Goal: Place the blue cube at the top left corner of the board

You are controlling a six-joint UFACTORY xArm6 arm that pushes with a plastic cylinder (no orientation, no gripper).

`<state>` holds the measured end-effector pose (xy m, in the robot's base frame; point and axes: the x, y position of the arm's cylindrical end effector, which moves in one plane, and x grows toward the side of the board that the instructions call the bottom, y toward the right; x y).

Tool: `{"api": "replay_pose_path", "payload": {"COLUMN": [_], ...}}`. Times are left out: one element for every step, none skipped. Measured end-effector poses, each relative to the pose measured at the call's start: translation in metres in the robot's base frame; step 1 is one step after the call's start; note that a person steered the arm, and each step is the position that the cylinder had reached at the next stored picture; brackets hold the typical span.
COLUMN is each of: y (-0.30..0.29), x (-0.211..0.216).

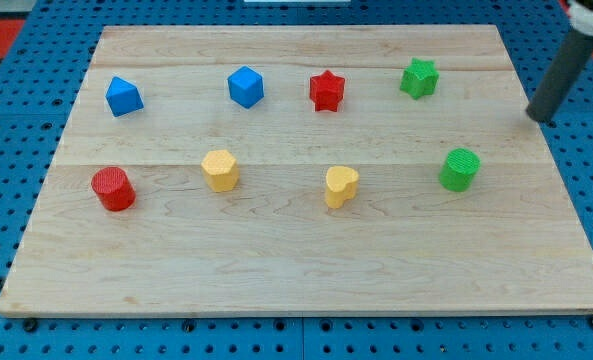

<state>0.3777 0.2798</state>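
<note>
The blue cube sits in the upper middle of the wooden board. A second blue block, of irregular shape, lies to its left near the board's upper left. My tip is at the board's right edge, far to the right of the blue cube, with the dark rod rising toward the view's top right corner. It touches no block. The nearest blocks to it are the green star and the green cylinder.
A red star lies just right of the blue cube. A red cylinder, a yellow hexagonal block and a yellow heart-like block form a lower row. Blue pegboard surrounds the board.
</note>
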Motion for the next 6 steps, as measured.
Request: {"api": "replay_pose_path", "payload": {"y": [-0.069, -0.119, -0.124, -0.158, -0.216, -0.297], "x": [-0.002, 0.003, 0.003, 0.007, 0.007, 0.007]}}
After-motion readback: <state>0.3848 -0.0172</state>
